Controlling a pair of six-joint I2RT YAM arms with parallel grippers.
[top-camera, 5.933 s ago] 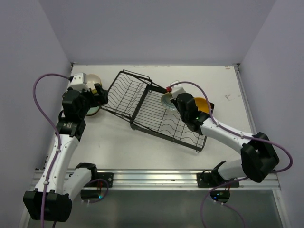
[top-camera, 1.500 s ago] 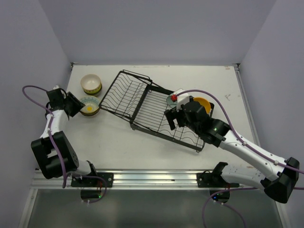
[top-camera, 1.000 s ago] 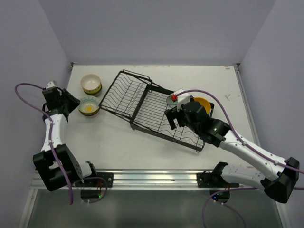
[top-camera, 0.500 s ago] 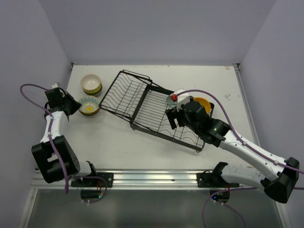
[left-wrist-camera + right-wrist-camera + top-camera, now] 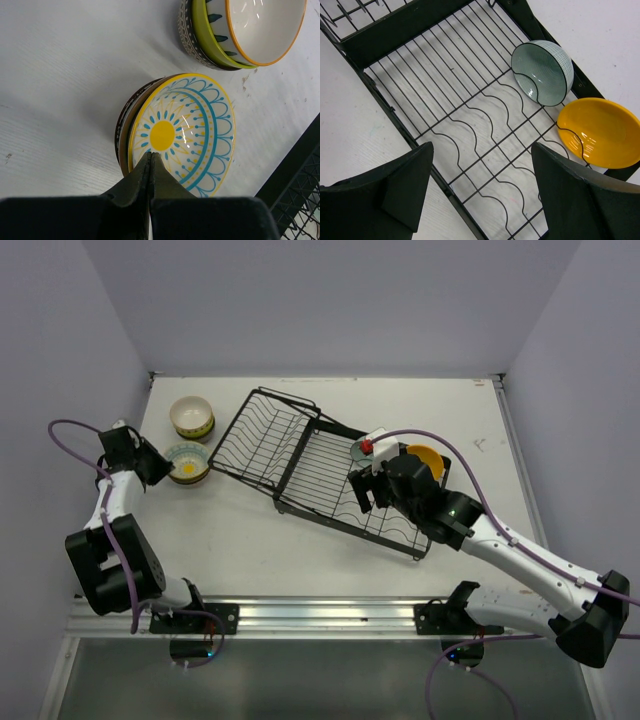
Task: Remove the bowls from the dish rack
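Two stacks of bowls stand on the table left of the black dish rack (image 5: 300,455). The near stack is topped by a bowl with a yellow sun and blue pattern (image 5: 185,132) (image 5: 188,462). The far stack is topped by a cream bowl with an orange rim (image 5: 260,25) (image 5: 192,417). My left gripper (image 5: 151,154) (image 5: 152,466) is shut and empty, its tips just over the patterned bowl's near rim. My right gripper (image 5: 482,146) (image 5: 366,486) hangs open above the rack's flat wavy section (image 5: 470,115). A pale teal bowl (image 5: 542,72) and an orange-yellow bowl (image 5: 600,130) sit at that section's far edge.
The rack's basket section (image 5: 265,435) lies between the two arms, its corner (image 5: 300,185) close to the patterned bowl. A small red-and-white part of my right gripper shows by the teal bowl. Walls close in the table on the left, right and back.
My left gripper has closed its jaws and shifted slightly toward the patterned bowl. The right arm has stayed over the flat section.
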